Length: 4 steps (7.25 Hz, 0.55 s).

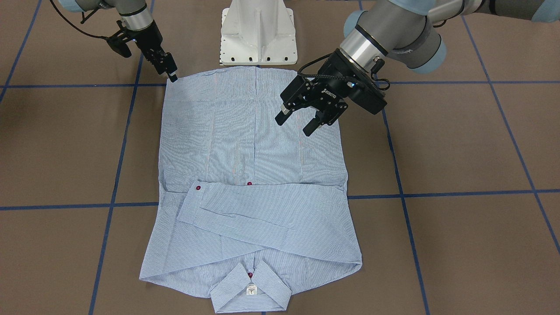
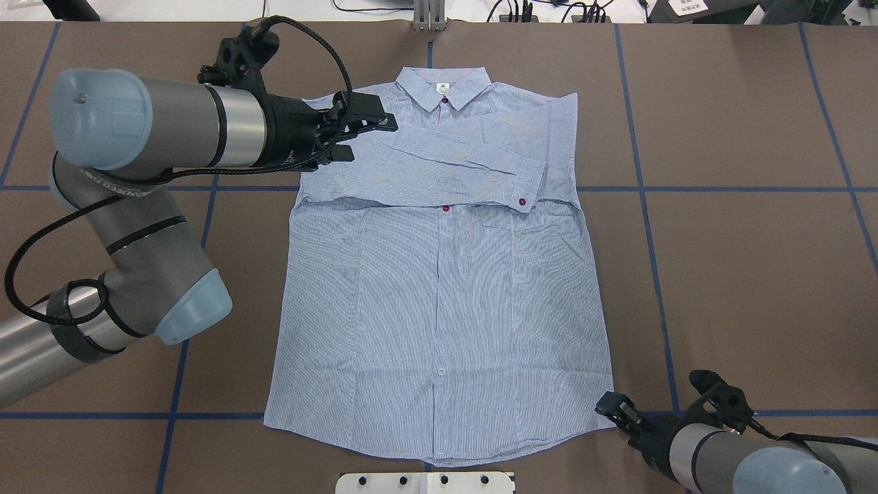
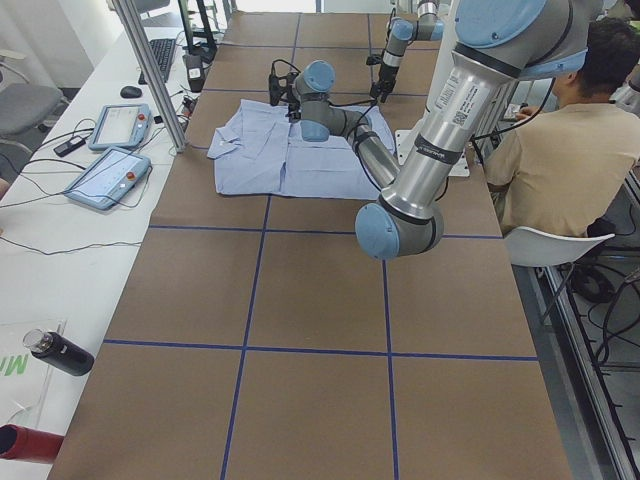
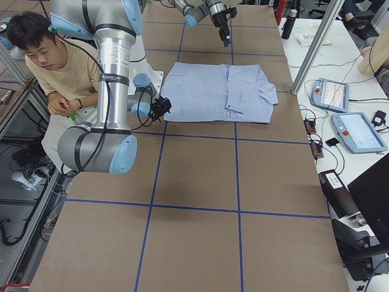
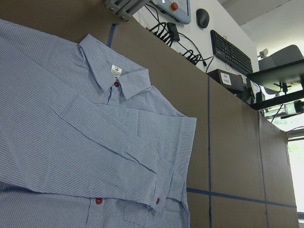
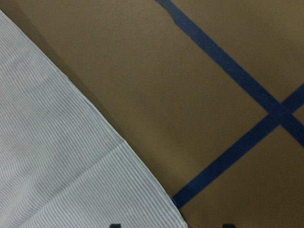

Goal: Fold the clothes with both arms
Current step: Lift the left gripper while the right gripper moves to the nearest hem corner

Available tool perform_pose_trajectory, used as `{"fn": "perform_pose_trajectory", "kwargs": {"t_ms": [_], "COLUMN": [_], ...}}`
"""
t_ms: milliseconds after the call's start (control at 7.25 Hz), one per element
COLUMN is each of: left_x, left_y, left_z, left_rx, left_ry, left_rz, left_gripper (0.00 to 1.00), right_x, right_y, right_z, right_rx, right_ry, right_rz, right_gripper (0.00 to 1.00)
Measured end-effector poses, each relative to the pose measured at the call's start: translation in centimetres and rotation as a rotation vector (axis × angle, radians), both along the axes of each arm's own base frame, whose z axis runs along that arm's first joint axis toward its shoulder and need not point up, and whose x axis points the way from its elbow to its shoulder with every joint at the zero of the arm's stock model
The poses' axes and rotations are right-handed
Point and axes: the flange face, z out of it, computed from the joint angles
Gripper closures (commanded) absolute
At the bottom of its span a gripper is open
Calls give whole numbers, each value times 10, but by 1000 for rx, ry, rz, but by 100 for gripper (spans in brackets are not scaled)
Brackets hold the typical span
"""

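The light blue striped shirt (image 1: 253, 144) (image 2: 439, 288) lies flat, front up and buttoned. Both sleeves are folded across the chest, and the collar (image 2: 444, 86) points away from the robot. My left gripper (image 1: 295, 124) (image 2: 370, 140) hangs open well above the shirt and holds nothing. Its wrist view looks down on the collar and the folded sleeves (image 5: 95, 156). My right gripper (image 1: 173, 78) (image 2: 617, 412) is low at the hem corner nearest the robot. In its wrist view the two fingertips stand apart, with the hem corner (image 6: 156, 209) between them, so it is open.
The white pedestal base (image 1: 259, 33) stands just behind the hem. Blue tape lines (image 1: 437, 194) grid the brown table. A seated person (image 4: 55, 61) is beside the robot. Teach pendants (image 4: 355, 131) and cables lie on the far side bench.
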Motion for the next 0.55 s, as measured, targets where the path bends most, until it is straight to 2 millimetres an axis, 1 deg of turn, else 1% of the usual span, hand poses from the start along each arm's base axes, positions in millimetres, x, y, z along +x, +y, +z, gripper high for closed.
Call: {"fn": "perform_pose_trajectory", "kwargs": {"t_ms": [138,414,551], "left_x": [-1,-2,-4], "left_y": [0,2,3], "left_z": [2,3,2], "left_rx": [-1,1,4], "left_ry": [-2,-3,0], "left_rz": [0,0,-1], "left_gripper": [8,8,8], "right_x": [-5,-7,-7], "right_y": [-1,-3,-4], "right_z": [-1,-2,-1], "right_rx": [0,1,1], "right_ry": [-5,-8,-5], "right_rz": [2,5,7], "right_gripper": [26,27,32]}}
